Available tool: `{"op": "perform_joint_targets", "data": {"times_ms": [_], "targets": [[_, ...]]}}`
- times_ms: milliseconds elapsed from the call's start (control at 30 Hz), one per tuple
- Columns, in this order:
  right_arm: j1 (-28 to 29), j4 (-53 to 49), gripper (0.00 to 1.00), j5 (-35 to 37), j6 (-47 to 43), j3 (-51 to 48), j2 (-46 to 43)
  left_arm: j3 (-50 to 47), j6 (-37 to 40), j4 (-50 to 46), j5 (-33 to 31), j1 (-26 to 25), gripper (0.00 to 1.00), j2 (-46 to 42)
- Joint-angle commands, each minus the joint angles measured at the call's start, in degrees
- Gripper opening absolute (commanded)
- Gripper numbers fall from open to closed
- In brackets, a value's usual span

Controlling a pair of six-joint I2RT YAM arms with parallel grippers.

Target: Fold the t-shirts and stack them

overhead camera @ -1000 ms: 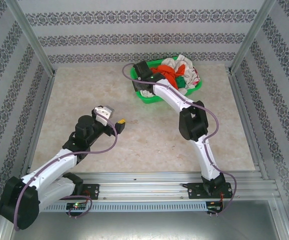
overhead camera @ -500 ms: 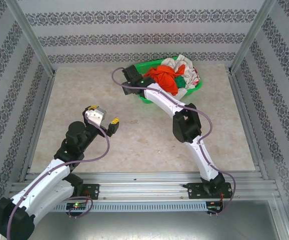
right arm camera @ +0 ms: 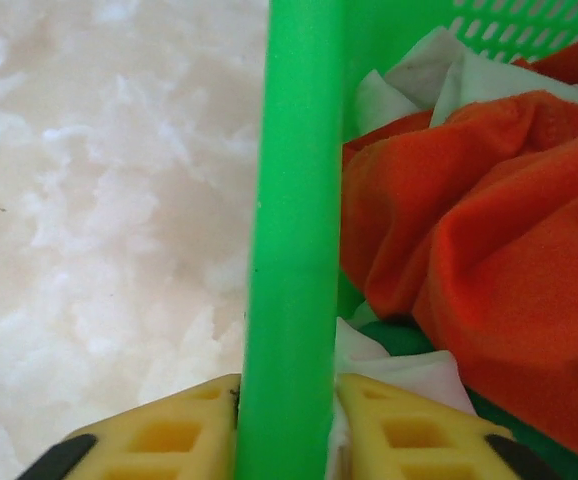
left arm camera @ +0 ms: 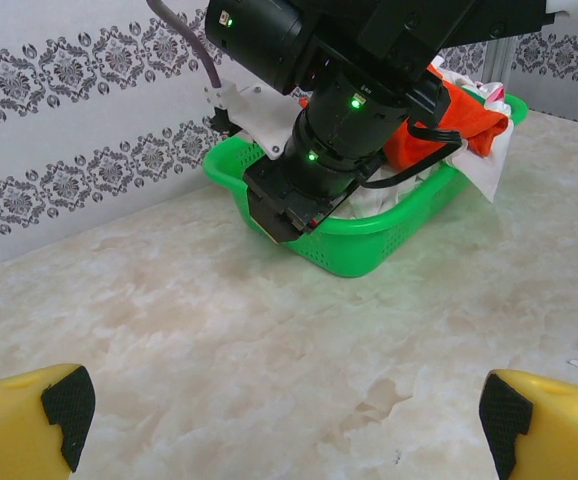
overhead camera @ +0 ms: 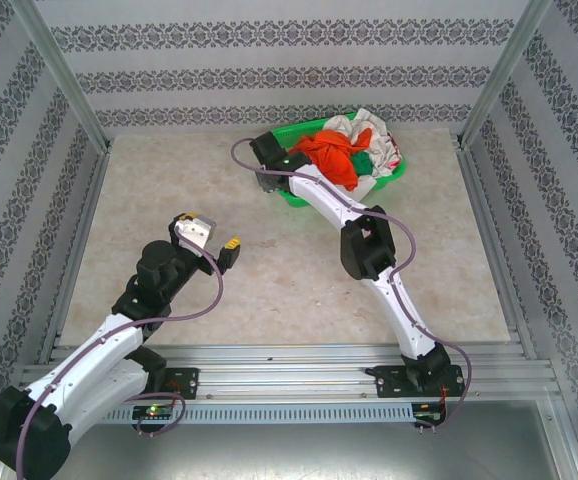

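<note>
Here, right gripper [right arm camera: 287, 405] pinches smooth rim of green lattice basket [right arm camera: 294, 200] at far edge of table [overhead camera: 169, 200]; crumpled orange-red t-shirt [right arm camera: 489, 260] heaped inside; left gripper [left arm camera: 285, 410] spread wide.

A pale beige marbled worktop [overhead camera: 269, 260] lies under even, soft light. White walls [overhead camera: 289, 60] with grey damask bands enclose it at the back and on both sides. Slanted aluminium posts [overhead camera: 61, 75] rise at the far corners; aluminium rails [overhead camera: 289, 358] line the near edge.
</note>
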Motion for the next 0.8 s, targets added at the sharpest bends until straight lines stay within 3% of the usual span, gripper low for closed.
{"op": "perform_joint_targets", "data": {"times_ms": [0, 300, 467, 767], "targets": [[-1.40, -1.46, 0.19, 2.47, -0.90, 1.91, -1.17, -0.24, -0.30, 2.73, 0.60, -0.71, 1.00, -0.01], [-7.62, -0.37, 0.14, 3.46, -2.04, -1.27, -4.24, 1.81, -1.85, 5.64, 4.19, -2.24, 1.00, 4.22], [-11.54, 4.15, 0.11, 0.59, -3.99, -6.73, -6.48, 3.02, -0.94, 8.07, 3.48, -5.12, 1.00, 8.06], [-18.54, 5.42, 0.06, -1.61, -8.57, -6.04, -5.04, 3.83, -0.85, 9.66, 2.15, -8.04, 1.00, 11.59]]}}
